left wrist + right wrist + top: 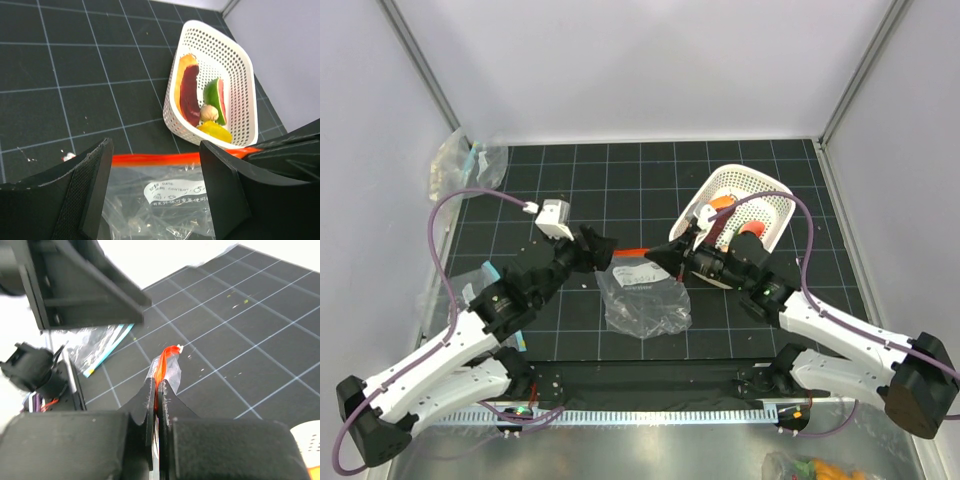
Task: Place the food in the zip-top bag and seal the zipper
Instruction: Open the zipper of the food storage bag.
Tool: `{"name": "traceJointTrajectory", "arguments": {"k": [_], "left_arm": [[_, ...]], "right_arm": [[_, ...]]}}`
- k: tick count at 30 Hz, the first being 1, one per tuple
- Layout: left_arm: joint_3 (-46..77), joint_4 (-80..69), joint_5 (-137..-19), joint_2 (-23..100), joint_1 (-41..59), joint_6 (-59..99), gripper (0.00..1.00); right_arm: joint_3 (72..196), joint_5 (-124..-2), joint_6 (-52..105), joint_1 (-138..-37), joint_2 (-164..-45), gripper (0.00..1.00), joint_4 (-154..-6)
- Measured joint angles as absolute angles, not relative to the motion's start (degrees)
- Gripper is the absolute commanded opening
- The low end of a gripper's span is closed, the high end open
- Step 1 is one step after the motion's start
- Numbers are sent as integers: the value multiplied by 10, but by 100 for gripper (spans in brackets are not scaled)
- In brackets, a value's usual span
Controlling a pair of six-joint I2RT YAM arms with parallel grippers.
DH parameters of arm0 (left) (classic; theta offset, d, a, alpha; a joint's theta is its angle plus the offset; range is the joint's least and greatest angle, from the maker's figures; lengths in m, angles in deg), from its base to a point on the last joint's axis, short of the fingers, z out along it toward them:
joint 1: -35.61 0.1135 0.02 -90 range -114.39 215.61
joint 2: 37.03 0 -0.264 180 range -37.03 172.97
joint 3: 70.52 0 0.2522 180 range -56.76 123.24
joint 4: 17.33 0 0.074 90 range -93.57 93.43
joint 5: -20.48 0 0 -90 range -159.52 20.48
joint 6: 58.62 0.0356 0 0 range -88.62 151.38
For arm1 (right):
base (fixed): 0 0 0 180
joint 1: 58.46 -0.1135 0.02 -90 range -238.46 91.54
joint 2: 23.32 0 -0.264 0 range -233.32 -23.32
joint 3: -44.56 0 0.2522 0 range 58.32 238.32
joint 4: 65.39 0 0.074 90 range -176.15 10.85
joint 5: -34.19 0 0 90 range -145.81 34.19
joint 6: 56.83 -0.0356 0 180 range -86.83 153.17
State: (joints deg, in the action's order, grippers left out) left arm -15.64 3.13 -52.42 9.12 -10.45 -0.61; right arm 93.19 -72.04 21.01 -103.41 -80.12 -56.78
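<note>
The clear zip-top bag [645,298] hangs above the black mat from my right gripper, its red-orange zipper [631,251] along the far edge. My right gripper [671,263] is shut on the zipper's right end; in the right wrist view [158,386] the strip [165,359] runs out from between the jaws. My left gripper [604,246] is open at the zipper's left end; its fingers [95,170] straddle the bag [165,200] and zipper [160,159]. The food lies in the tilted white basket [752,188]: orange piece [186,64], dark red piece [190,95], watermelon slice [218,97], peach ball [209,113], lemon [216,131].
Clear bags with teal-blue trim [480,275] lie at the far left corner [470,160] and beside the left arm; one shows in the right wrist view [107,347]. The basket stands right behind my right gripper. White walls enclose the mat on three sides.
</note>
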Motion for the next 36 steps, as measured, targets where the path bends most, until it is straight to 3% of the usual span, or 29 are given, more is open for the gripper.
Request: {"name": "traceJointTrajectory", "arguments": {"k": [4, 18, 23, 27, 30, 32, 36], "left_arm": [[-156, 31, -509, 72, -104, -5, 62], [-134, 33, -549, 183, -105, -9, 57], [-120, 36, -571, 220, -104, -12, 46], [-113, 37, -585, 237, -105, -12, 43], [-112, 39, -588, 239, -105, -14, 50], [-112, 40, -590, 238, -105, -17, 65], [-112, 40, -593, 228, -105, -17, 77]], "right_arm": [[936, -743, 213, -1036, -813, 1, -569], [936, -703, 221, -1039, -798, 1, -574], [935, -664, 221, -1040, -783, 5, -579], [931, -641, 221, -1040, -770, 5, -580], [931, -623, 221, -1040, -768, 5, -582], [931, -611, 221, -1040, -768, 6, -583], [931, -589, 221, -1040, -768, 6, -585]]}}
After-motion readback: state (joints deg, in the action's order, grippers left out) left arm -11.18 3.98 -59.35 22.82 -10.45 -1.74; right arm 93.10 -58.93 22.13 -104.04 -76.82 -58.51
